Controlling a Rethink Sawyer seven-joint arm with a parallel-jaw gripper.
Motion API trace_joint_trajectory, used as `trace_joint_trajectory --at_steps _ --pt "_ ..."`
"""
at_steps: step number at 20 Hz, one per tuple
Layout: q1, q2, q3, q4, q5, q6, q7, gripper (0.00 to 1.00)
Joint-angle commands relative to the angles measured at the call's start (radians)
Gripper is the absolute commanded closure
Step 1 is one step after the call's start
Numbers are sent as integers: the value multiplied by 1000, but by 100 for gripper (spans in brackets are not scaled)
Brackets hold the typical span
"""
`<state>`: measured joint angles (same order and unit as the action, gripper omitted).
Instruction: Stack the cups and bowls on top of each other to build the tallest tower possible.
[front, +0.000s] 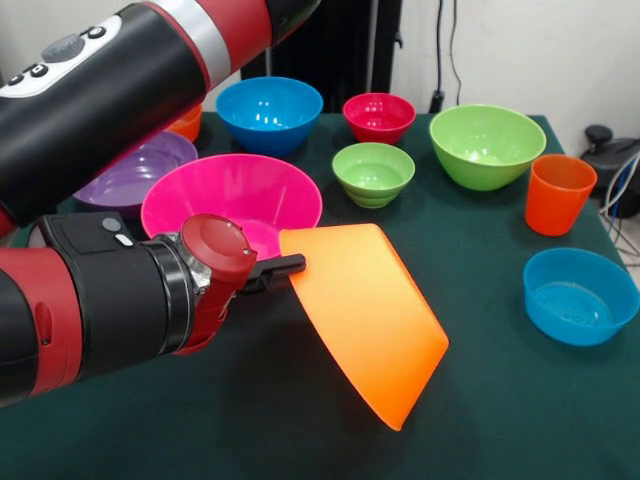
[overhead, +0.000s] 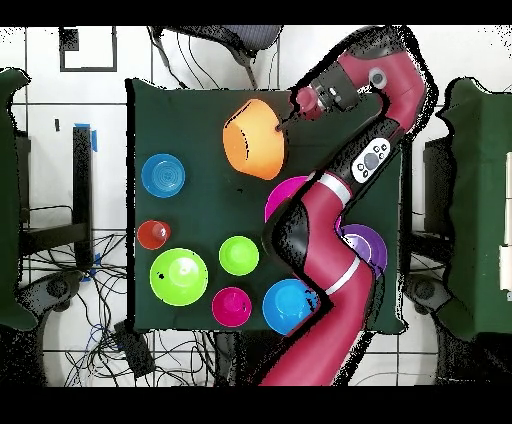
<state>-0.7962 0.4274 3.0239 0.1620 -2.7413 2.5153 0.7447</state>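
**No tower yet: first large bowl is in the air**

I have the gripper (front: 292, 264) clamped on the rim of the large orange glossy plastic bowl (front: 368, 318), which hangs tilted on its side above the dark green table (front: 250, 420), just in front of the large pink plastic bowl (front: 232, 195). From the overhead camera the orange bowl (overhead: 254, 139) sits clear of everything else, so I judge it carried, not resting.

As far as I can see, nothing is stacked. Every other piece stands alone on the cloth, so the whole build is still ahead of me; I take this lift as the opening step.

My count, taking the pink bowl as reference:
- Large bowls: two, the pink one and the orange one I hold.
- Medium bowls: three. A purple bowl (front: 135, 172) touches or nearly touches the pink bowl's side under my arm, a blue bowl (front: 269, 112) stands behind it, and a green bowl (front: 487, 144) is well apart towards the tumbler side.
- Small bowls: a red one (front: 379, 117) and a green one (front: 373, 172) beside the pink bowl, a blue one (front: 580, 296) far off by the table edge, and a sliver of orange (front: 187, 122) behind my arm that is probably a fourth.
- Cups: one, the small orange tapered plastic tumbler (front: 558, 193), upright beyond the medium green bowl.
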Motion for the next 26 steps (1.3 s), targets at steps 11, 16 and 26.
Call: trace_joint_trajectory --at_steps 11,16,26 --pt "11 78 -90 -169 -135 -91 -338 100" --pt "11 76 -93 -166 -142 -124 -368 100" --pt "6 83 -89 -167 -145 -179 -393 100"
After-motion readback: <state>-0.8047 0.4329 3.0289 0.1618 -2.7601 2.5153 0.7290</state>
